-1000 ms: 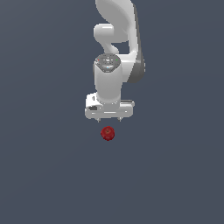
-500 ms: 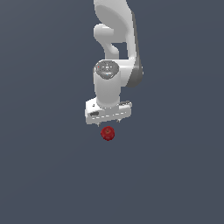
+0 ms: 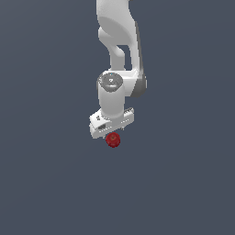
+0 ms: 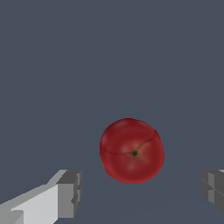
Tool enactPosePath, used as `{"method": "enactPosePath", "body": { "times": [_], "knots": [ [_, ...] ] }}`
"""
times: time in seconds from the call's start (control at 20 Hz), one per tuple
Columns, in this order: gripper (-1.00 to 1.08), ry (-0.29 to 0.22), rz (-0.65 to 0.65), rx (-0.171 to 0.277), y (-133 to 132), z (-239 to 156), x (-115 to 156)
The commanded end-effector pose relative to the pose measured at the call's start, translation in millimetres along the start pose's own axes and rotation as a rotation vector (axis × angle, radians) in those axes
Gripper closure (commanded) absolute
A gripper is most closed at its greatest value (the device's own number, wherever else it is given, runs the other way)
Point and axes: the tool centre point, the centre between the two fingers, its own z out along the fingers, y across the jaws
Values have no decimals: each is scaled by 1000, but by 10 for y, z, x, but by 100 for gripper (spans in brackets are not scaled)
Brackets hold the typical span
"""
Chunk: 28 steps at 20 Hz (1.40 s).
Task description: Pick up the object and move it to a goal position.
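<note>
I see the white arm [image 3: 117, 55] reaching down over the grey tabletop [image 3: 46, 183]. My hand [image 3: 112, 125] is released, its fingers [image 4: 65, 194] spread wide. The dark red object [image 3: 113, 140] rests on the tabletop directly below the hand, not yet between the fingers, touching neither.

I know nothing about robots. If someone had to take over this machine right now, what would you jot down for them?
Hand: open, holding nothing. In the wrist view its two fingers stand wide apart, with the red apple in front of the gap between them and touching neither.
Apple: in the exterior view it sits on the grey floor just below the hand.
Done: the hand is lined up over the apple.
Left: lower around the apple, close the fingers, lift, carry it to the goal. No goal marker shows in either view.
</note>
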Motion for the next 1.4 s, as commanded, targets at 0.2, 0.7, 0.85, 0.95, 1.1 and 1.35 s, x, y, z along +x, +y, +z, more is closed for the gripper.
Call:
{"method": "enactPosePath", "body": {
  "times": [0.2,0.7,0.85,0.95,1.1,1.35],
  "knots": [
    [-92,6,-117,1,14,129,3],
    [-92,8,-170,2,20,189,2],
    [-92,8,-170,2,21,224,1],
    [-92,9,-171,2,19,286,0],
    [-92,9,-172,2,17,434,-3],
    [-92,9,-175,2,13,652,-4]
  ]
}}
